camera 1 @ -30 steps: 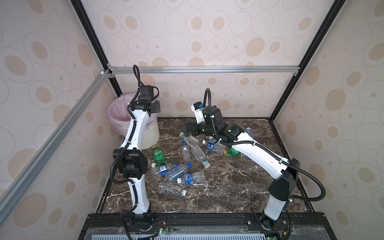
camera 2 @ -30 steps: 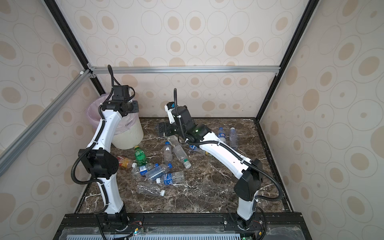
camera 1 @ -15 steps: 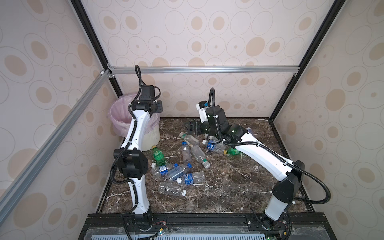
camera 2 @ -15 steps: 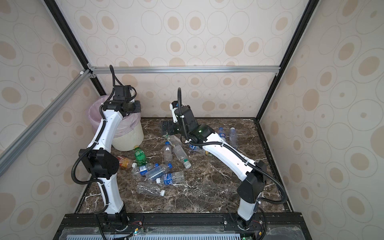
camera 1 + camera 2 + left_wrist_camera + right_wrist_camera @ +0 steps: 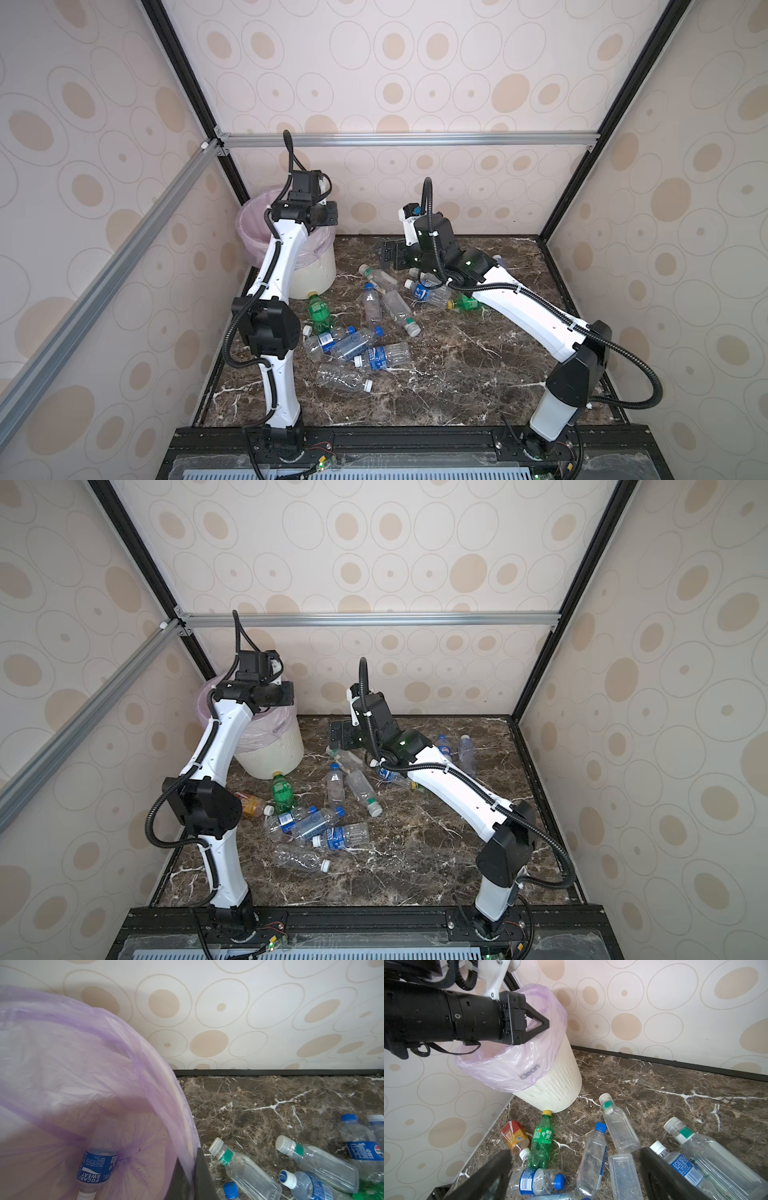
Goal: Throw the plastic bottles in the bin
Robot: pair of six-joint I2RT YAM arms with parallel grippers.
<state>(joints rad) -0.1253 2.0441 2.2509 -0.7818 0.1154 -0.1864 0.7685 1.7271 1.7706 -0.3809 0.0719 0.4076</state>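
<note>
The bin (image 5: 316, 272) is cream-white with a pink liner and stands in the back left corner in both top views (image 5: 275, 756). One blue-labelled bottle (image 5: 96, 1165) lies inside it. My left gripper (image 5: 331, 214) is shut on the bin's right rim and liner, holding it, as the right wrist view shows (image 5: 545, 1022). Several plastic bottles (image 5: 374, 305) lie scattered on the marble floor, among them a green one (image 5: 541, 1140). My right gripper (image 5: 574, 1178) hovers open over the far bottles (image 5: 380, 277), holding nothing.
Two more clear bottles (image 5: 466, 750) lie at the back right. A brown bottle with a red label (image 5: 515, 1136) rests by the left wall near the bin. Patterned walls and black frame posts close in the floor (image 5: 478, 365).
My left gripper has pulled the bin a little to the right by its rim. The right arm has drawn slightly to the right, its gripper still open.
</note>
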